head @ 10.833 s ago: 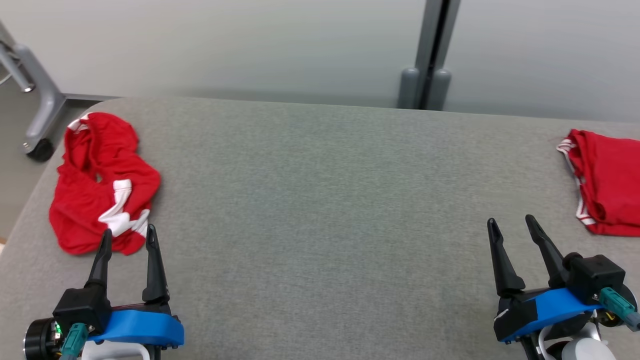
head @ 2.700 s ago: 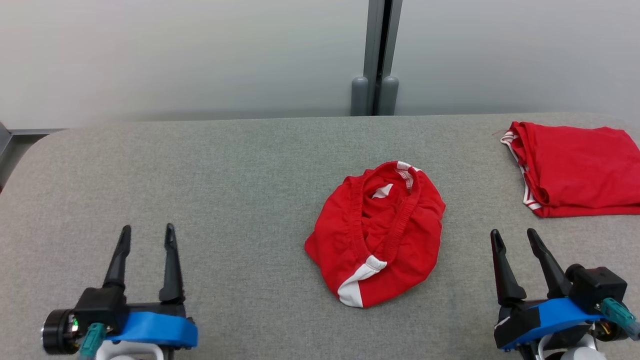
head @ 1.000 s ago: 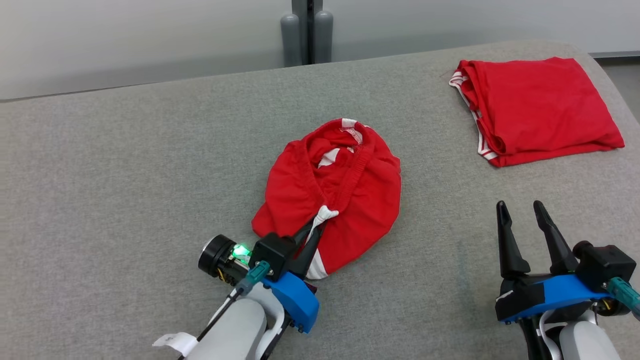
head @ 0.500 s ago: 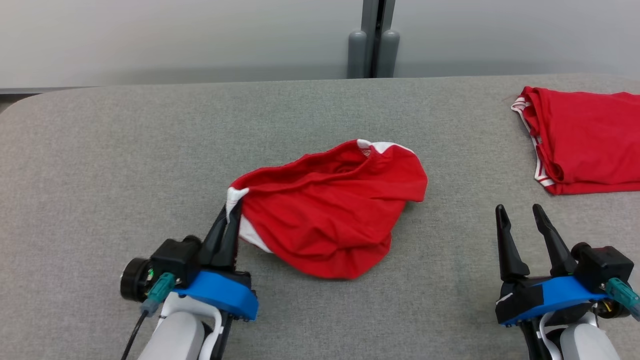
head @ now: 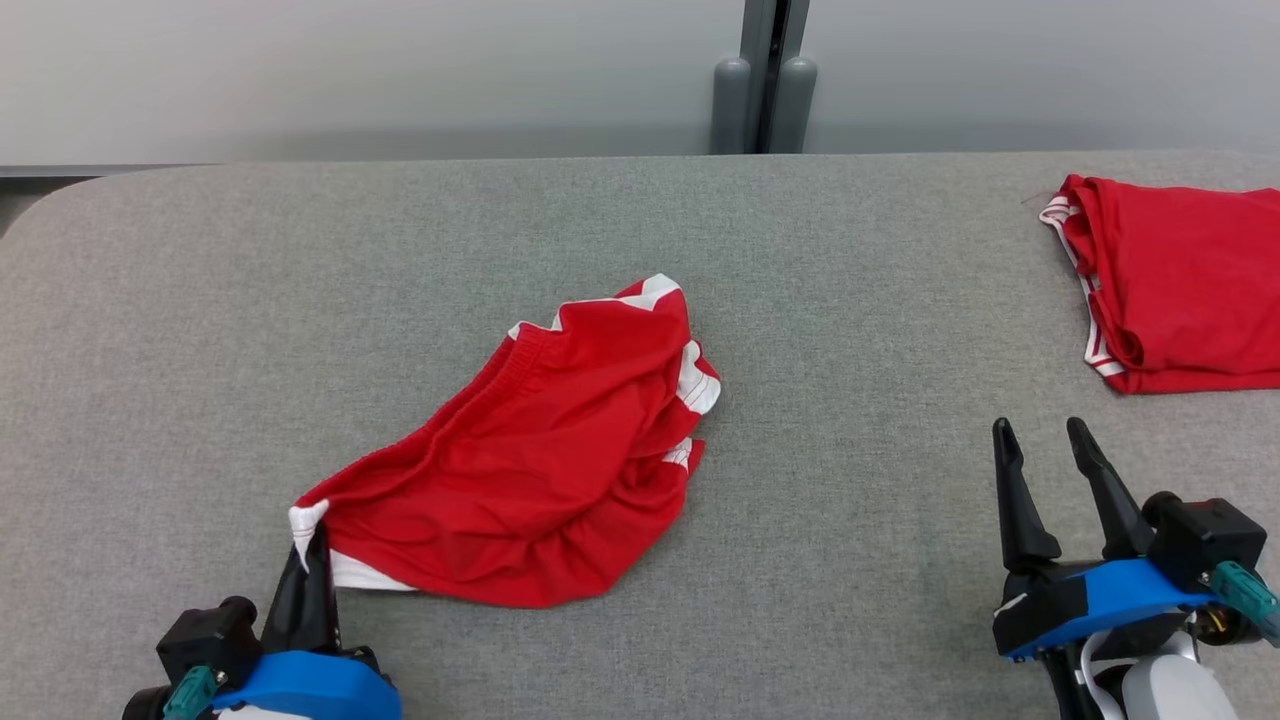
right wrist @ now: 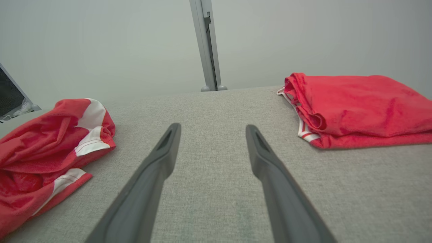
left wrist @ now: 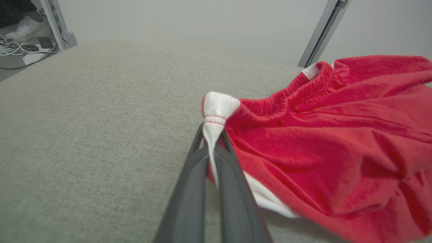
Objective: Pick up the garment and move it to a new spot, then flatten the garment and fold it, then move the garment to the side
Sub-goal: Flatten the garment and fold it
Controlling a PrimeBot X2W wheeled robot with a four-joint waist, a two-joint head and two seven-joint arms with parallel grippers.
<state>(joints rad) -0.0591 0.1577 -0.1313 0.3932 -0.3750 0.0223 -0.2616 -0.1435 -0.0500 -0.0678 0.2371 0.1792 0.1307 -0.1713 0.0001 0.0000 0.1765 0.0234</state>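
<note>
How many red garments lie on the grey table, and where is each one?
2. The crumpled garment lies midway across the table, its white corner pinched by the left pincer. The folded garment lies at the far right, partly cut off in the head view.

I see the crumpled red fabric shorts with white side panels (head: 530, 470) lying left of centre on the grey cloth-covered table (head: 900, 300), bunched up, not flat. The gathered elastic waistband runs along the far-left edge. The white-trimmed leg ends sit at the far right, overlapping each other. The near-left white corner is drawn out into a tight peak, pinched in the closed left gripper (head: 318, 535); the rest of the cloth sags in loose folds on the table
</note>
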